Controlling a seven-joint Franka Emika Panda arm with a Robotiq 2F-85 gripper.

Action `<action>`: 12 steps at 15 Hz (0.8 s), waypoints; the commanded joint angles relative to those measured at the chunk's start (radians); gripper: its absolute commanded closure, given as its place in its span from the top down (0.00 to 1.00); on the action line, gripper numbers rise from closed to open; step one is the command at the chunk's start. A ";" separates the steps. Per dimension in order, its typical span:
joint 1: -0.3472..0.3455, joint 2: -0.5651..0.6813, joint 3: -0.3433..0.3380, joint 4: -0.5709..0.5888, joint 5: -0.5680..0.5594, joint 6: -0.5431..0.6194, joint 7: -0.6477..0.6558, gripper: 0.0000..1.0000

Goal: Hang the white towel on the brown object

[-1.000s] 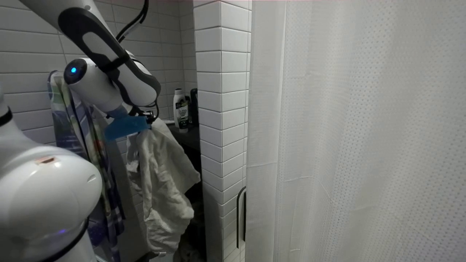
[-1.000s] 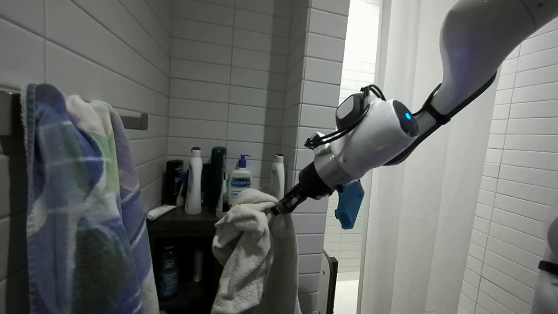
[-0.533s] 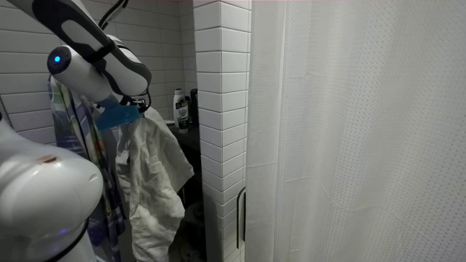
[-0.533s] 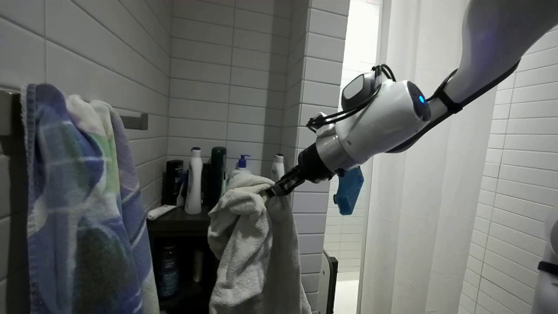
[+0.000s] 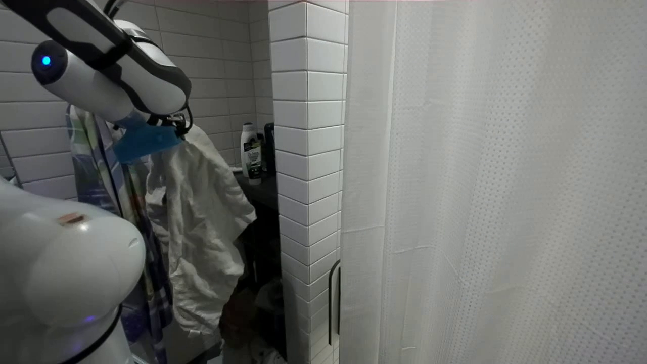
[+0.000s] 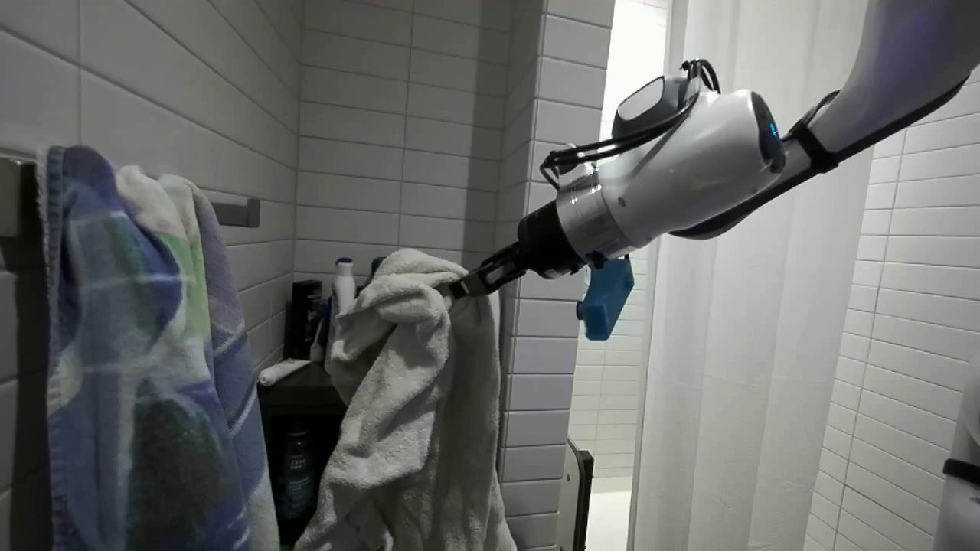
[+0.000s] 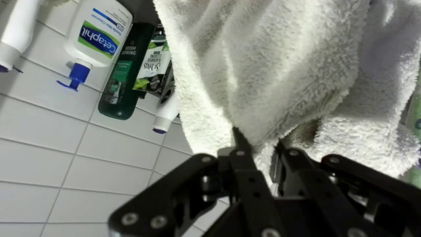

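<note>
The white towel (image 6: 398, 413) hangs bunched from my gripper (image 6: 455, 289), which is shut on its upper part. In the wrist view the towel (image 7: 279, 59) passes between the fingertips (image 7: 258, 141) and fills the upper right. The towel (image 5: 199, 222) also hangs below the wrist in an exterior view, where the fingers are hidden. A grey-brown wall bar (image 6: 241, 213) is at the left in an exterior view. A coloured towel (image 6: 145, 344) covers most of it. The bar is apart from the white towel. I cannot tell for certain that it is the brown object.
A dark shelf (image 6: 298, 383) with several bottles stands in the corner behind the white towel. A Cetaphil bottle (image 7: 98, 36) and a green bottle (image 7: 126, 72) show in the wrist view. A tiled pillar (image 5: 308, 151) and a white curtain (image 5: 480, 177) stand to the side.
My gripper has risen with the white towel, moving left in both exterior views. The towel now hides the Cetaphil bottle and more of the shelf in an exterior view. The grip is unchanged.
</note>
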 commanded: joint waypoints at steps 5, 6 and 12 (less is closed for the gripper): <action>0.013 -0.025 0.049 0.057 0.108 -0.037 -0.049 0.04; 0.029 -0.028 0.050 0.060 0.151 -0.057 -0.090 0.04; 0.029 -0.038 0.129 0.102 0.225 -0.131 -0.115 0.04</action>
